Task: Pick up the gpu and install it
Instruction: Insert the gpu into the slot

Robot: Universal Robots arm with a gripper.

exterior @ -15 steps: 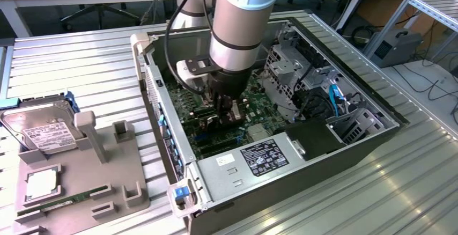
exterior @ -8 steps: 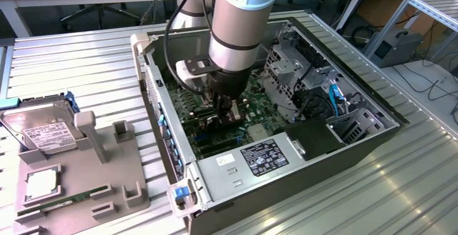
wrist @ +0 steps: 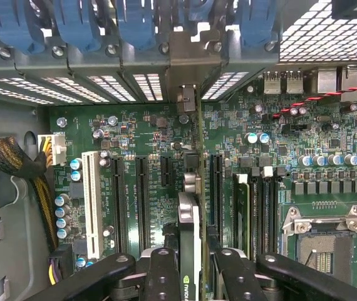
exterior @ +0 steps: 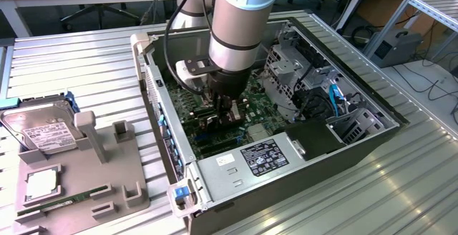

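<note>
The gpu [wrist: 190,207] shows edge-on in the wrist view, a thin dark card with a green logo, standing upright over the green motherboard [wrist: 147,144] in line with a long black slot. Its metal bracket [wrist: 194,59] reaches the rear slot openings of the case. My gripper [wrist: 191,266] is shut on the card, one black finger [wrist: 163,269] on each side. In the exterior view the gripper [exterior: 223,114] is down inside the open computer case [exterior: 161,111], low over the motherboard [exterior: 207,136], with the gpu [exterior: 214,118] beneath it.
Blue slot latches [wrist: 78,25] line the case's rear wall. A braided cable bundle [wrist: 15,163] and the empty CPU socket [wrist: 325,232] flank the slots. Outside the case, a grey holder [exterior: 107,192] carries a hard drive [exterior: 43,130], a CPU [exterior: 43,184] and a RAM stick [exterior: 61,200].
</note>
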